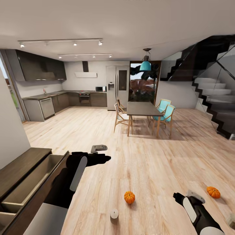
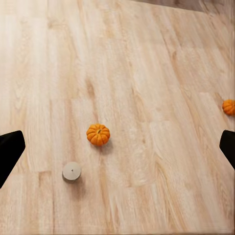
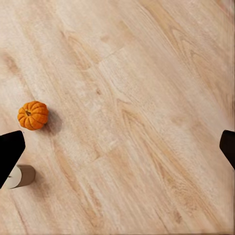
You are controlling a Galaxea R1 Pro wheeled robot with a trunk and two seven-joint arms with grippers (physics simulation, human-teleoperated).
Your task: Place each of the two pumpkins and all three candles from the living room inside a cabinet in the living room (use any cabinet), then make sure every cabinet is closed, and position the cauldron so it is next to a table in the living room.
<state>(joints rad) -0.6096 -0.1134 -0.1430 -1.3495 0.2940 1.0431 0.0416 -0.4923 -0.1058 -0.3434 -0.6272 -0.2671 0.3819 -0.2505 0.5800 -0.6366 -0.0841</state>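
Observation:
Two orange pumpkins lie on the wooden floor, one near the middle (image 1: 129,197) and one further right (image 1: 213,192). A beige candle (image 1: 114,214) stands just in front of the middle pumpkin. My left gripper (image 1: 101,159) hovers open over the floor, above and behind them; its wrist view looks down on the pumpkin (image 2: 98,134), the candle (image 2: 72,171) and the other pumpkin (image 2: 228,106). Low at the right, my right gripper (image 1: 178,197) is open, with a pumpkin (image 3: 33,115) and the candle (image 3: 22,176) below it. The dark cabinet (image 1: 23,163) stands at the left with one front pulled open. The cauldron is out of view.
A dining table (image 1: 142,109) with chairs stands mid-room, with the kitchen counters (image 1: 45,107) behind at the left. Stairs (image 1: 215,104) rise at the right. A pale object (image 1: 231,220) is cut off by the frame's lower right edge.

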